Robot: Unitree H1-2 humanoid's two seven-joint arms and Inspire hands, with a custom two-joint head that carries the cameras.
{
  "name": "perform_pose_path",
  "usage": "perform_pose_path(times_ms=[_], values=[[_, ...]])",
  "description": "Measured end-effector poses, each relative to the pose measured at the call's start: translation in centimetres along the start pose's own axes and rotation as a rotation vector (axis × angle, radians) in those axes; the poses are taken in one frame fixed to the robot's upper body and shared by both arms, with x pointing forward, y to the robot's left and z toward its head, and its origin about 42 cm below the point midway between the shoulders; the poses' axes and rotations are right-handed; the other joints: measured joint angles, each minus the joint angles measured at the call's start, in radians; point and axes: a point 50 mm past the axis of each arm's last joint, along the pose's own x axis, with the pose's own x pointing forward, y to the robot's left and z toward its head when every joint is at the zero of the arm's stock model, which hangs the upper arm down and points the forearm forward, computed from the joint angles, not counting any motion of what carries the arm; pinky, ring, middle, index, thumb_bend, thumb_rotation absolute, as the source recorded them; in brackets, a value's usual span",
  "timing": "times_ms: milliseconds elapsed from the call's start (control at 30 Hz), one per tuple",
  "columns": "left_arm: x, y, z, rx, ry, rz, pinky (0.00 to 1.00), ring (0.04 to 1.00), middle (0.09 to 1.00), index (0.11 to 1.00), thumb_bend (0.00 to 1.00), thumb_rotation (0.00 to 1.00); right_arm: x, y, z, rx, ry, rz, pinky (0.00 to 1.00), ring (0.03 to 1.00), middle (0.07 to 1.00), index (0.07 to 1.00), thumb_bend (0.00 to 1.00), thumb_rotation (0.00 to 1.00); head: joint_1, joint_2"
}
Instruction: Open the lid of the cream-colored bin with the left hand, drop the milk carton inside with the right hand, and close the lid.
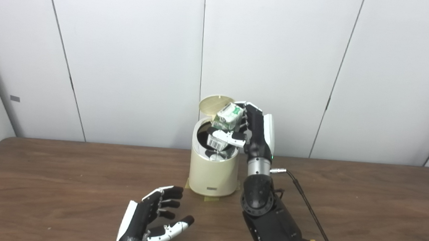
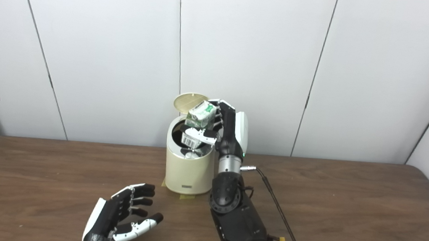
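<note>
While its round lid (image 1: 215,104) stands tipped up at the back, the cream-colored bin (image 1: 213,174) sits on the wooden table (image 1: 364,209) with its dark mouth uncovered. Its base rests on bits of tan tape (image 1: 212,199) that peek out at the front and sides. The milk carton (image 1: 230,116) is tilted directly over that mouth, its lower, barcoded end dipping to about the level of the rim and its upper end beside the raised lid. The right hand (image 1: 250,129) is closed around the carton from the bin's right side, thumb across the lower part and fingers behind the upper part. The carton looks clear of the lid's edge, though whether it touches the inner rim cannot be told. The right forearm (image 1: 261,201) rises just to the right of the bin, close beside its wall but not visibly touching it, with a black cable (image 1: 307,208) trailing from the wrist toward the near right.

The left hand (image 1: 153,217) is low over the table in front and to the left of the bin, well apart from it, fingers spread and loosely curled, holding nothing. Bare tabletop lies between this hand and the bin, and wide bare stretches run to the table's left and right edges. Behind the bin, the table's far edge meets a white panelled wall (image 1: 128,52).
</note>
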Motion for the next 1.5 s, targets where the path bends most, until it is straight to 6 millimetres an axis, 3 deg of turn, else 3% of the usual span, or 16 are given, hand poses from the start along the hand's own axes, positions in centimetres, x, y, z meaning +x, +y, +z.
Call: perform_pose_path(times_ms=[200,267,300,333,367,433,1000,1100,1267,1500], values=[[0.0,0.0,0.0,-0.001,0.000,0.000,0.60,0.698,0.733,0.722,0.65,0.04,0.0,-0.1,-0.2,-0.033,-0.034,0.033,0.30,0.364,0.445,0.524,0.52,0.00,0.002,0.005],[0.0,0.0,0.0,-0.004,0.000,0.000,0.59,0.696,0.732,0.721,0.65,0.04,0.1,-0.3,-0.3,-0.073,-0.066,0.069,0.40,0.473,0.467,0.518,0.52,0.00,0.002,0.006],[0.0,0.0,0.0,-0.004,0.000,-0.001,0.60,0.696,0.731,0.722,0.65,0.05,0.2,-0.5,-0.3,-0.104,-0.092,0.101,0.47,0.555,0.574,0.506,0.52,0.08,0.000,0.005],[0.0,0.0,0.0,-0.004,0.000,-0.001,0.60,0.697,0.731,0.722,0.65,0.04,0.4,-0.7,-0.3,-0.133,-0.111,0.130,0.50,0.599,0.629,0.589,0.68,0.10,0.000,0.005],[0.0,0.0,0.0,-0.005,0.000,-0.001,0.61,0.698,0.733,0.723,0.65,0.04,0.6,-0.7,-0.3,-0.164,-0.126,0.167,0.53,0.634,0.670,0.641,0.77,0.11,-0.002,0.008],[0.0,0.0,0.0,-0.006,0.000,-0.001,0.61,0.700,0.735,0.724,0.65,0.03,0.8,-0.7,-0.2,-0.212,-0.141,0.204,0.54,0.670,0.715,0.693,0.86,0.12,-0.002,0.008],[0.0,0.0,0.0,-0.006,0.000,-0.003,0.61,0.700,0.735,0.722,0.65,0.03,-0.3,-0.1,-0.5,-0.247,-0.119,0.248,0.55,0.692,0.748,0.718,0.87,0.14,-0.002,0.011],[0.0,0.1,0.0,-0.004,0.000,-0.001,0.61,0.700,0.736,0.722,0.65,0.03,-0.7,-0.1,-0.5,-0.232,-0.117,0.245,0.51,0.656,0.731,0.703,0.85,0.12,-0.006,0.009],[0.0,0.2,0.0,-0.004,0.001,-0.001,0.60,0.696,0.734,0.721,0.65,0.03,-1.6,-1.7,-0.2,-0.161,-0.133,0.185,0.45,0.583,0.704,0.668,0.83,0.09,-0.009,0.006],[0.0,0.3,-0.2,-0.008,0.006,-0.006,0.60,0.691,0.733,0.719,0.65,0.03,-3.7,-6.2,1.7,-0.074,-0.231,0.110,0.32,0.495,0.678,0.654,0.79,0.09,-0.014,0.003]])
